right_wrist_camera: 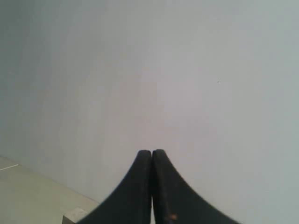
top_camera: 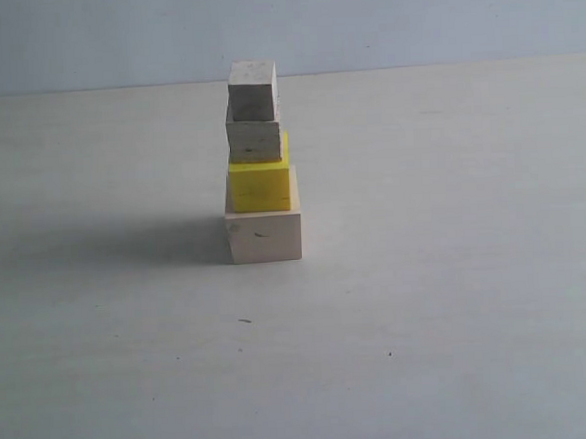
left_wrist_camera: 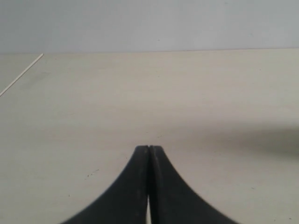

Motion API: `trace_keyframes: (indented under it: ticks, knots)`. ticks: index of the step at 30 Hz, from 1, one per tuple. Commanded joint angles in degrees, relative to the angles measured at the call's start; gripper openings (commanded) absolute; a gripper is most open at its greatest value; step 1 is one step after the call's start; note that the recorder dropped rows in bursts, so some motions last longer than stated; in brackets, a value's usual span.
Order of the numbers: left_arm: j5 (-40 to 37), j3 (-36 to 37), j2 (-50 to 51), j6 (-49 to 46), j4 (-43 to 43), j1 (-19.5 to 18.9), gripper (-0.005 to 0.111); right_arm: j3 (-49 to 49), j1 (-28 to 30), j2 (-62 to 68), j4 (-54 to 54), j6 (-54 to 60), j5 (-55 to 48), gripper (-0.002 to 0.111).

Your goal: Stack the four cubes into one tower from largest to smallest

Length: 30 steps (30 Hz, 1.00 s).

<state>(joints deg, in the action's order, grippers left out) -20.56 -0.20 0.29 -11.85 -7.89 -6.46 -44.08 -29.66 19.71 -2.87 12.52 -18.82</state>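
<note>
Tower on tabletop, well apart from left end effector and right end effector; both closed, empty. Large cube, yellow cube, small cube, top cube: likely light, rigid. You'd grip opposite flat faces.

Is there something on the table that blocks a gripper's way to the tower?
Nothing visible does. The tower stands alone on the table, already complete. The left gripper and the right gripper are shut, and neither shows in the exterior view.
</note>
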Motion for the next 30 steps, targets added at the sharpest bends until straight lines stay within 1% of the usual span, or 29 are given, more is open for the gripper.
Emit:
trace_keyframes:
  ticks: [1, 5, 10, 30]
  knots:
    - [0.17, 0.2, -0.29, 3.21, 1.59, -0.16, 0.0, -0.34, 0.12, -0.33, -0.06, -0.08, 0.0, 0.0]
    - [0.17, 0.2, -0.29, 6.08, 2.0, -0.16, 0.0, -0.34, 0.12, -0.33, -0.06, -0.08, 0.0, 0.0]
    - [0.29, 0.2, -0.29, 9.64, 4.89, -0.16, 0.0, -0.34, 0.12, -0.33, 0.07, -0.08, 0.0, 0.0]
    - [0.29, 0.2, -0.29, 9.15, 5.04, -0.16, 0.0, -0.34, 0.12, -0.33, -0.06, -0.08, 0.0, 0.0]
